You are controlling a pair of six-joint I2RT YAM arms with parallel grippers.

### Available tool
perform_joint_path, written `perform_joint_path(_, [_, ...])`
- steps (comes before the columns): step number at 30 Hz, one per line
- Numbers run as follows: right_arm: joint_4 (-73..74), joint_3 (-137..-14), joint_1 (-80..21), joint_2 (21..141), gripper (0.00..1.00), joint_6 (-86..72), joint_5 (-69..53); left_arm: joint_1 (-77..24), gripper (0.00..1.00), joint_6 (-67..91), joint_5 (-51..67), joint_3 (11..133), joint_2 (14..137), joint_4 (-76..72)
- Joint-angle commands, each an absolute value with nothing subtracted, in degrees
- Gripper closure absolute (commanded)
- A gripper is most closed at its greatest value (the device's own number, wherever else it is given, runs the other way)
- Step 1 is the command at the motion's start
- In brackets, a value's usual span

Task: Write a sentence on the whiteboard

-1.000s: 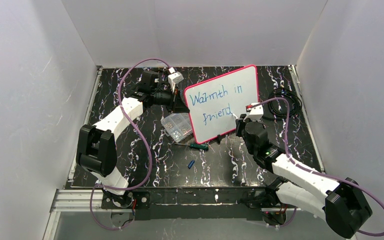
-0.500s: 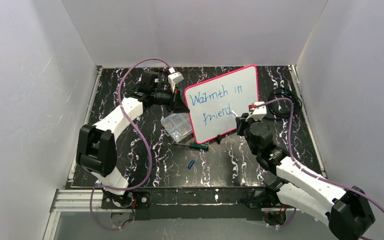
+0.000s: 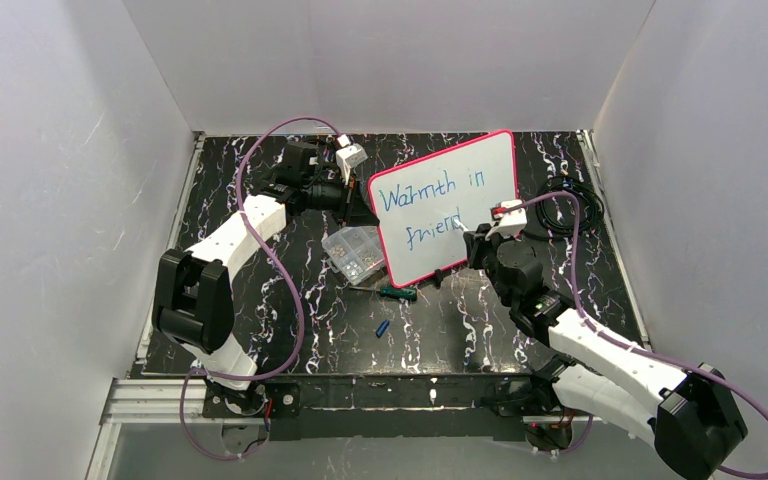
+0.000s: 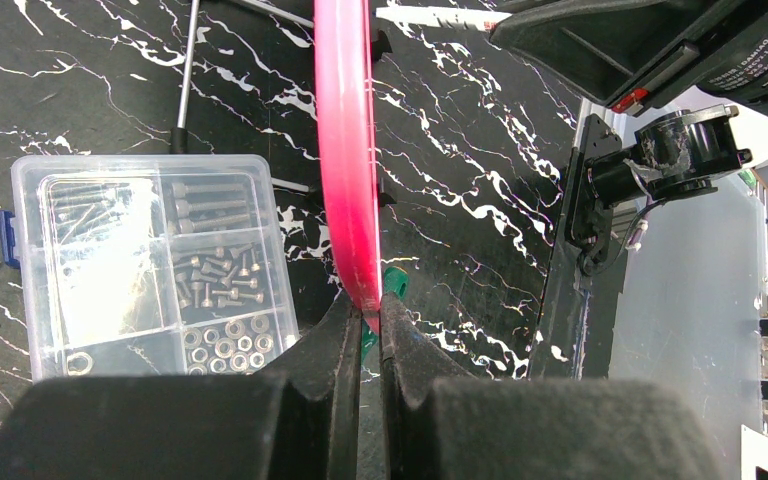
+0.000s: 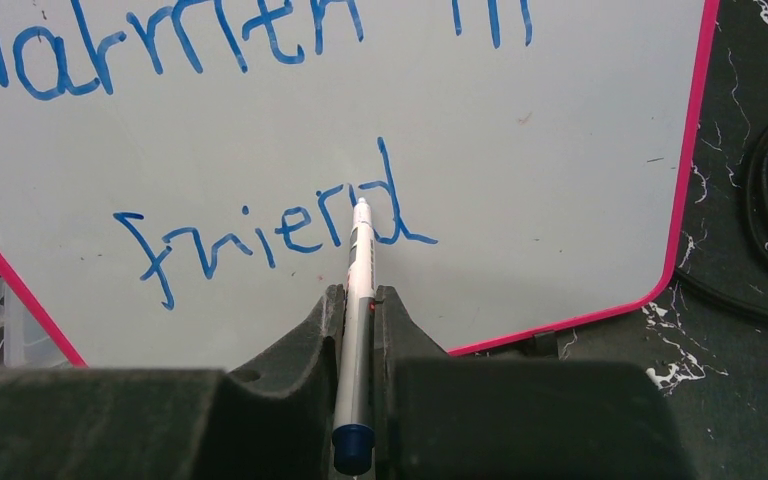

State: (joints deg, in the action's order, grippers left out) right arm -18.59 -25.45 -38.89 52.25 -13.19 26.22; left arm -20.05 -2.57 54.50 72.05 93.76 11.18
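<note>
The whiteboard (image 3: 447, 205), white with a pink-red rim, stands tilted up at mid-table. Its rim (image 4: 348, 150) runs edge-on through the left wrist view. My left gripper (image 4: 364, 305) is shut on that rim, at the board's left edge (image 3: 368, 208). The sentence (image 5: 280, 235) in blue reads "Warmth in" above "friend". My right gripper (image 5: 359, 300) is shut on a white marker (image 5: 360, 260) with a blue end. The marker tip rests on the board at the "d" of "friend". From above, the right gripper (image 3: 476, 242) sits at the board's lower right.
A clear compartment box (image 3: 352, 250) of screws and washers lies left of the board's lower edge, close beside the rim (image 4: 150, 260). A green-handled screwdriver (image 3: 396, 292) and a small blue cap (image 3: 382, 327) lie in front. A black cable coil (image 3: 572, 205) lies right of the board.
The right wrist swung slightly right, then back left by the end of "friend". The writing looks the same. The left arm and the board have not moved.
</note>
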Motion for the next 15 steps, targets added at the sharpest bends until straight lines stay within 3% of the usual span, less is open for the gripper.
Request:
perform_joint_path(1, [-23.2,-28.3,-38.8,52.4,0.99,-12.0,27.1,-20.6,1.00,-3.3,57.7,74.2,90.2,11.5])
perform_joint_path(15, [-24.2,-27.7,-38.8,54.6,0.99,-11.2,28.3,-20.6,1.00,-3.3,57.7,74.1,90.3,11.5])
